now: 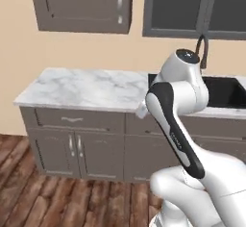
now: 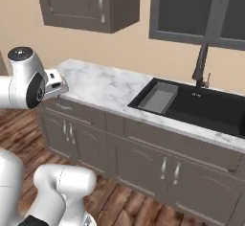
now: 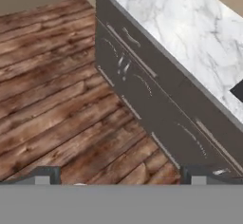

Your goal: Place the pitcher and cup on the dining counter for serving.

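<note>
The pitcher, the cup and the dining counter are out of view. My gripper (image 3: 126, 174) is open: its two dark fingertips (image 3: 46, 173) stand far apart with nothing between them. It looks down over the wooden floor (image 3: 57, 99) and the grey cabinet fronts (image 3: 142, 85) below a marble counter (image 3: 180, 19). In the right base view the white hand (image 2: 53, 84) hangs in front of that counter's left end, above the floor.
The marble counter (image 1: 86, 89) holds a black sink (image 2: 201, 107) with a dark faucet (image 2: 201, 67) and a grey rack (image 2: 160, 98) inside. Grey wall cabinets (image 1: 81, 5) and a window (image 1: 192, 7) hang above. Wooden floor (image 1: 57, 197) lies before the base cabinets (image 1: 77, 149).
</note>
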Available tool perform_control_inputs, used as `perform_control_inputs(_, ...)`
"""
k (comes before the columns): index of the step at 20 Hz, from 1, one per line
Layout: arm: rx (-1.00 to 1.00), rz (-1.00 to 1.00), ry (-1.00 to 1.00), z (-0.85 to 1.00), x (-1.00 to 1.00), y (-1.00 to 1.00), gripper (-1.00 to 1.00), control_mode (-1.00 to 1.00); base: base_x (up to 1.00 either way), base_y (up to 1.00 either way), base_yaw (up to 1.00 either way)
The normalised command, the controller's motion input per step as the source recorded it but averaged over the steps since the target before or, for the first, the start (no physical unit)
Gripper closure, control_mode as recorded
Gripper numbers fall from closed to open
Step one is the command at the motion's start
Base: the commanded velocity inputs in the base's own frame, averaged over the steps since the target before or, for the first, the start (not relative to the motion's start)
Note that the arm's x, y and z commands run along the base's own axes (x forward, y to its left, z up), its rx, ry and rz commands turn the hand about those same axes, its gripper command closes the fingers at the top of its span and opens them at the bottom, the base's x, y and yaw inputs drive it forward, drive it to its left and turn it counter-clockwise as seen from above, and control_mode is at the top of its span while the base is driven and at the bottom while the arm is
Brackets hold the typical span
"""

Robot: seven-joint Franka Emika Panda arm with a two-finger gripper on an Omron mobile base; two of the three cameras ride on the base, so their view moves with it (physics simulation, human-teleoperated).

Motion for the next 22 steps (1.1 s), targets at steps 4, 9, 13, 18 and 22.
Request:
perform_control_inputs(4,0.00,0.00,0.00,0.00,0.00,0.00,-1.00,1.00,0.00,-1.00,-0.63)
perform_control_inputs(9,0.00,0.00,0.00,0.00,0.00,0.00,-1.00,1.00,0.00,-1.00,-0.54)
perform_control_inputs(13,0.00,0.00,0.00,0.00,0.00,0.00,-1.00,1.00,0.00,-1.00,-0.50)
perform_control_inputs(18,0.00,0.00,0.00,0.00,0.00,0.00,-1.00,1.00,0.13,-1.00,-0.44)
perform_control_inputs(22,0.00,0.00,0.00,0.00,0.00,0.00,-1.00,1.00,0.58,-1.00,-0.32)
